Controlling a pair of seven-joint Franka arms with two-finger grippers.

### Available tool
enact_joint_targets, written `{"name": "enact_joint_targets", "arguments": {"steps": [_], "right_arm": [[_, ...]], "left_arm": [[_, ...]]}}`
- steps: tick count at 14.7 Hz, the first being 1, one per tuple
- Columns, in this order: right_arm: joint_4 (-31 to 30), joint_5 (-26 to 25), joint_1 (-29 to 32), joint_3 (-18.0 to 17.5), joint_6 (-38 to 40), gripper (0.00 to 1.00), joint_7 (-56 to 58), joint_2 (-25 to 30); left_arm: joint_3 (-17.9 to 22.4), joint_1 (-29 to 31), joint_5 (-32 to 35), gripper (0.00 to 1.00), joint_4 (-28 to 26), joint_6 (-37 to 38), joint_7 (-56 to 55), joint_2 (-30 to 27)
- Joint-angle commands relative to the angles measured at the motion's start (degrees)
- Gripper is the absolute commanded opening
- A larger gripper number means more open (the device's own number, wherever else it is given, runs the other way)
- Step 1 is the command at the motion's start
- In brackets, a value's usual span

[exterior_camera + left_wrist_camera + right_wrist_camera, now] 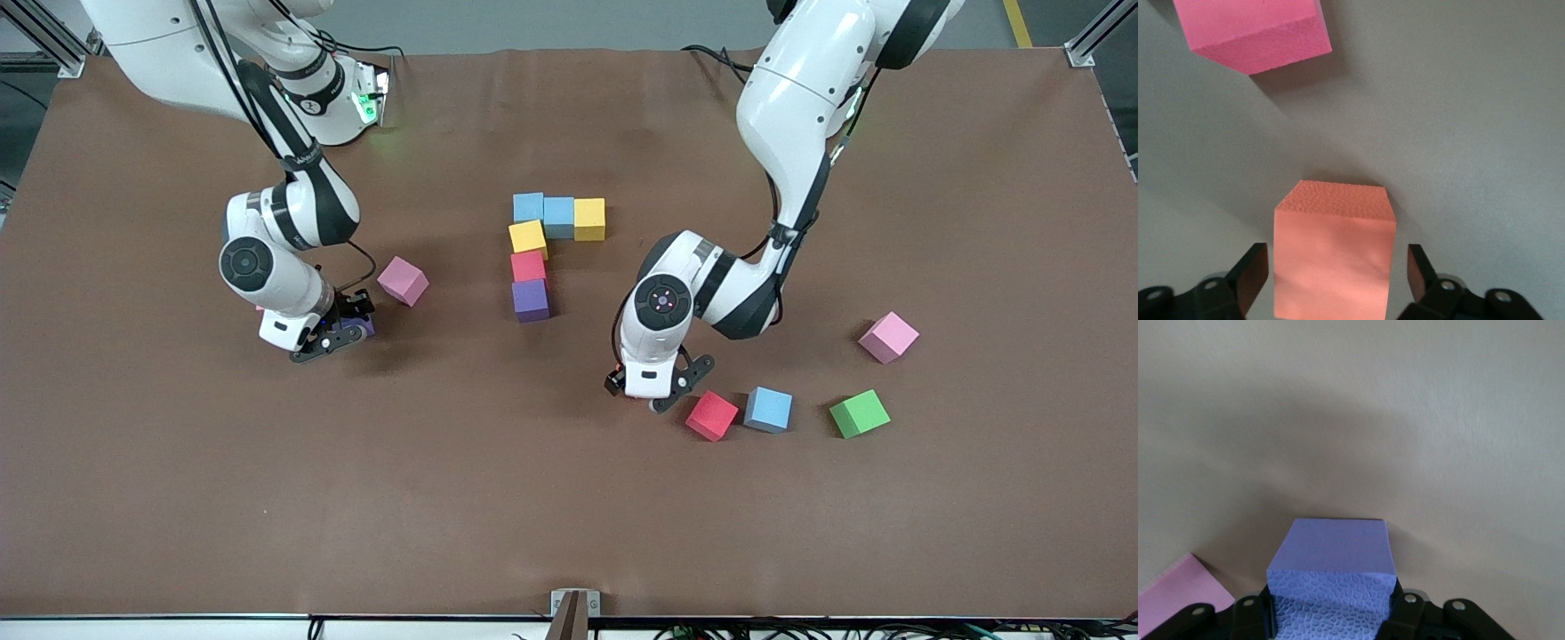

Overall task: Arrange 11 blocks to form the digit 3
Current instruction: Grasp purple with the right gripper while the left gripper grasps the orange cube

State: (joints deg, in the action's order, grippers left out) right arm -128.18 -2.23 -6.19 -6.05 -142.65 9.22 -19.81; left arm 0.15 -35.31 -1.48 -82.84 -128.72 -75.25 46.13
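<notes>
Nearest the front camera on the brown table point(267, 516) we list a red block point(711, 415), a light blue block point(768, 409) just beside it and a green block point(859, 413), with a pink cube point(888, 337) a little farther back.

The left gripper point(662, 398) is down beside the red block. In its wrist view an orange block point(1335, 250) sits between its fingers point(1250, 277), with a gap on each side; the front view hides that block.

The right gripper point(342, 331) is clenched on a purple block point(1331, 577), mostly covered in the front view. We see a pink cube point(403, 281) near it.

Farther back we list the unfinished digit 3 point(549, 249): a purple, a red and a yellow block in a column, then two light blue and one yellow in a row.

The arms' bases are cut off.
</notes>
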Motion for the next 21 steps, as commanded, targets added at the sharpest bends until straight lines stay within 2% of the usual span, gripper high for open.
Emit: {"name": "enact_joint_targets", "arguments": {"steps": [1,4,8,14,17,19,21], "right_arm": [[5.9,-0.1,-3.5,-0.3,2.1,0.29,-4.3,-0.3],[19.2,-0.1,-7.5,-0.4,13.3,0.3,-11.7,-6.4],[29.9,-0.1,-14.3,-0.3,15.5,0.3,-22.9,-13.0],[39.3,-0.4,-23.0,-0.3,15.3,0.3,-35.9,-20.8],[41.3,-0.6,-25.0,-0.3,14.9,0.3,-39.1,-23.1],[41.7,-0.7,-26.1,-0.3,14.7,0.3,-40.9,-24.0],[41.7,-0.8,-27.1,-0.3,14.4,0.3,-41.8,-24.5]], "left_arm": [[0.0,0.9,-2.3,0.9,1.2,0.0,1.3,0.5],[-0.1,2.5,-3.6,0.85,1.2,0.5,5.2,0.2],[0.1,2.5,-5.8,0.81,1.2,0.5,6.0,0.4],[0.1,2.1,-7.8,0.76,1.1,0.6,5.6,0.4],[0.1,2.1,-7.7,0.7,1.1,0.6,5.6,0.4],[0.1,2.1,-7.6,0.62,1.1,0.5,5.6,0.5],[0.1,2.2,-7.7,0.46,1.1,0.6,5.6,0.4]]}}
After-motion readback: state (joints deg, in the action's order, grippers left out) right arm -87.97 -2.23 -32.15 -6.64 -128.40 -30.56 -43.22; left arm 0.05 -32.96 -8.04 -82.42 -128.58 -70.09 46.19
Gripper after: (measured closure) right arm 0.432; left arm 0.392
